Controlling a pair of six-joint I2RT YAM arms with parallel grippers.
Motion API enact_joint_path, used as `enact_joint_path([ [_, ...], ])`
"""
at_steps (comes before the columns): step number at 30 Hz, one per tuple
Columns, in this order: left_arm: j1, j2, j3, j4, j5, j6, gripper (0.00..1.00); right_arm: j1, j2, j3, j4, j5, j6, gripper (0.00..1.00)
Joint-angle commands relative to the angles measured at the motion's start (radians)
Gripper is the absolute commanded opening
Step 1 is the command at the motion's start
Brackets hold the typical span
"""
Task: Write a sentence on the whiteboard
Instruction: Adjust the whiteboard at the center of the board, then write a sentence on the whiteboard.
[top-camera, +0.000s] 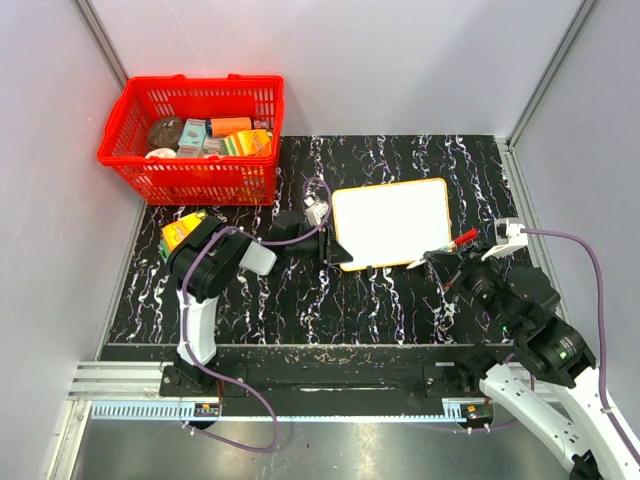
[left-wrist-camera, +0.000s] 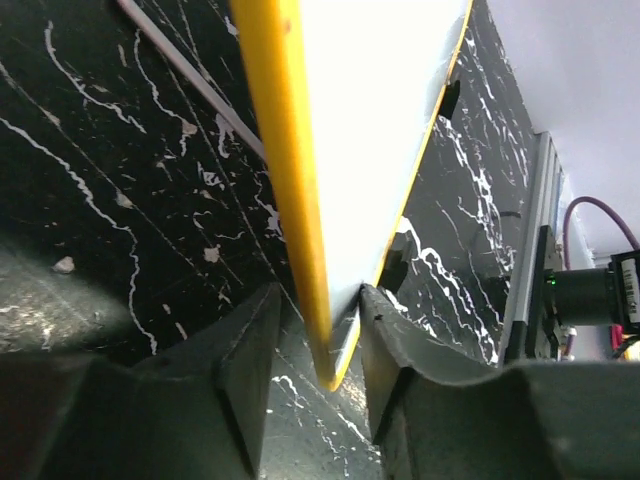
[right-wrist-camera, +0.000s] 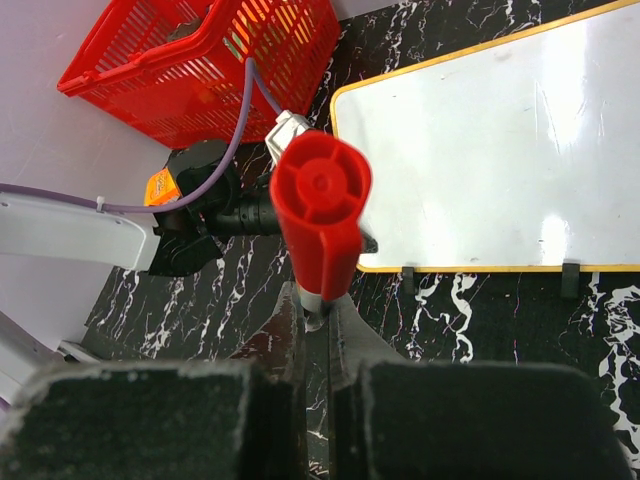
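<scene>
**Item 1: whiteboard** (top-camera: 392, 220). You find it mid-table on the black, white-veined table (top-camera: 400, 300), between the two arms and turned a little out of square. It has an orange-yellow rim and rounded corners. Its face reads plain white in the top and right wrist views. Two small dark feet (right-wrist-camera: 408, 278) show at its near rim. You cannot tell whether it lies flat or is propped.

**Item 2: left claw** (left-wrist-camera: 320, 297). It sits at the board's left near corner. Your left wrist view shows the yellow rim running between the two fingers (left-wrist-camera: 255, 370). The jaws are narrowly parted and straddle the edge, with a sliver of gap on the left side, so it is not a firm pinch.

**Item 3: right claw** (right-wrist-camera: 318, 318). It is closed tight on a red marker (right-wrist-camera: 320, 215), gripping it at the grey collar below the red barrel. In the top view the marker crosses over the board's right near corner, held high above the table. It does not touch the board.

**Item 4: red basket** (top-camera: 190, 182). This is a plastic mesh basket at the far left corner of the table, well apart from the board. It holds assorted packets and boxes.

**Item 5: purple cables** (top-camera: 590, 262). One runs along each arm.
</scene>
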Motion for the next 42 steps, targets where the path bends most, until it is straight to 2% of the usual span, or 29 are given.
enact_joint_path([
  [1, 0.002, -0.047, -0.016, -0.032, -0.08, 0.058, 0.46, 0.002, -0.014, 0.009, 0.013, 0.006, -0.013, 0.0],
  [3, 0.004, -0.057, -0.025, -0.034, -0.101, 0.067, 0.52, 0.002, -0.011, 0.009, 0.011, 0.005, -0.016, 0.0],
  [4, 0.004, -0.068, -0.029, -0.031, -0.104, 0.069, 0.58, 0.002, -0.013, 0.011, 0.011, 0.008, -0.016, 0.0],
  [9, 0.002, -0.142, -0.069, -0.06, -0.145, 0.109, 0.7, 0.0, -0.005, 0.012, 0.013, 0.006, -0.016, 0.0],
  [14, 0.002, -0.345, -0.143, -0.143, -0.244, 0.179, 0.85, 0.002, 0.001, 0.006, 0.027, -0.003, -0.012, 0.0],
  [16, 0.002, -0.458, -0.175, -0.222, -0.299, 0.202, 0.88, 0.002, 0.009, 0.003, 0.031, -0.012, -0.01, 0.0],
  [20, 0.002, -0.664, -0.221, -0.37, -0.42, 0.211, 0.91, 0.002, 0.021, 0.002, 0.042, -0.026, -0.009, 0.0],
  [21, 0.001, -0.706, -0.227, -0.456, -0.464, 0.211, 0.91, 0.002, 0.027, 0.0, 0.042, -0.034, -0.009, 0.0],
  [27, 0.005, -1.059, -0.252, -0.73, -0.659, 0.222, 0.99, 0.002, 0.029, -0.009, 0.048, -0.047, 0.002, 0.0],
  [31, 0.008, -1.347, -0.275, -0.822, -0.701, 0.218, 0.99, 0.0, 0.02, -0.018, 0.048, -0.057, 0.024, 0.0],
  [34, 0.013, -1.485, -0.275, -0.891, -0.696, 0.191, 0.99, 0.002, 0.032, -0.012, 0.044, -0.075, 0.047, 0.0],
  [39, 0.015, -1.536, -0.214, -1.04, -0.598, 0.178, 0.99, 0.0, 0.093, 0.035, 0.024, -0.11, 0.059, 0.0],
  [42, 0.015, -1.522, -0.194, -1.114, -0.644, 0.103, 0.99, 0.002, 0.121, 0.054, 0.014, -0.127, 0.057, 0.0],
])
